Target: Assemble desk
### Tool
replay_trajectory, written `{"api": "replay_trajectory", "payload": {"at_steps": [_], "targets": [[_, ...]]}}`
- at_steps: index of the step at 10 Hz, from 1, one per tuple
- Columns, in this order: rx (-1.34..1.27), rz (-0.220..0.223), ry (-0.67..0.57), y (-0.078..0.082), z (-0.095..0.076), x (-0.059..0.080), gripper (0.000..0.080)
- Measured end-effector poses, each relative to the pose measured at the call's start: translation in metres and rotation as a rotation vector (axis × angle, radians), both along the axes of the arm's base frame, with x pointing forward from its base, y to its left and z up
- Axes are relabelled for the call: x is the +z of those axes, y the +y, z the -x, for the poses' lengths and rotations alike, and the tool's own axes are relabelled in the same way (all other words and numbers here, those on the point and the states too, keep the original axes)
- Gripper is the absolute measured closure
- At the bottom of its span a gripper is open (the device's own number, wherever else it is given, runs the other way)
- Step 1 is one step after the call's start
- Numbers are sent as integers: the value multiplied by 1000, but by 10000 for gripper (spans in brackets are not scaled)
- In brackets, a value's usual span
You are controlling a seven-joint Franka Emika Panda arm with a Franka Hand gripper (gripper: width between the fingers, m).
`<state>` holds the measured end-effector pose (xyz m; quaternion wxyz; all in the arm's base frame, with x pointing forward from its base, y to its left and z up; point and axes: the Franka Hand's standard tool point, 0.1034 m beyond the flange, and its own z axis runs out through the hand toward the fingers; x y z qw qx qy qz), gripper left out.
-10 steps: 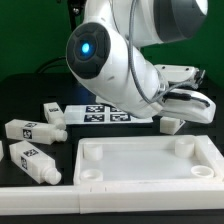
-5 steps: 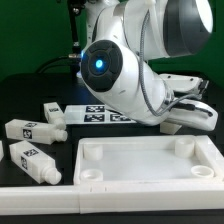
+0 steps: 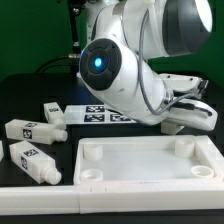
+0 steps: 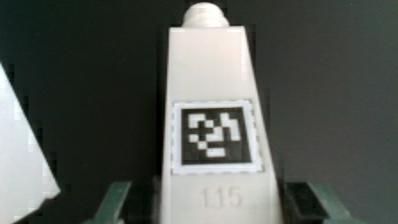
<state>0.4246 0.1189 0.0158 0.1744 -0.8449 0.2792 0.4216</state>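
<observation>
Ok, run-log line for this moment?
gripper straddling leg, contact unclear | desk panel lying flat | three other legs loose, exterior view's left

Arm (image 3: 120, 80): white, bent forward and low across the exterior view, elbow joint nearest the camera with a round blue light lit on its housing. Forearm slopes down toward the exterior view's right.

Wrist (image 3: 186, 98): low, close above the table surface, tilted roughly level.

Gripper (image 4: 214, 197): in the wrist view both dark fingers (image 4: 121, 200) show, parallel and standing apart, one on each side of a leg (image 4: 214, 90). A narrow dark gap shows at each finger; contact not observed.
</observation>
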Motion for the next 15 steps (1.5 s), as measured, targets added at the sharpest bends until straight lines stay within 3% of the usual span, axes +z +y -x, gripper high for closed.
{"api": "replay_trajectory", "payload": {"at_steps": [1,3,4,5,6,7,8,10,11,12,14,15], "targets": [[38,-51,20,-12,-10,31,515],[44,-32,-130,-41,-53,82,515],[73,-8,-229,-45,-63,91,515],[97,47,-351,-44,-71,88,515],[89,72,-375,-42,-65,88,515],[77,123,-460,-44,-72,86,515],[95,144,-521,-45,-77,93,515],[189,137,-765,-55,-133,130,515],[203,170,-856,-47,-150,135,515],[206,207,-930,-38,-155,134,515],[187,294,-1038,-47,-158,132,515],[182,357,-1110,-43,-163,134,515]]}}
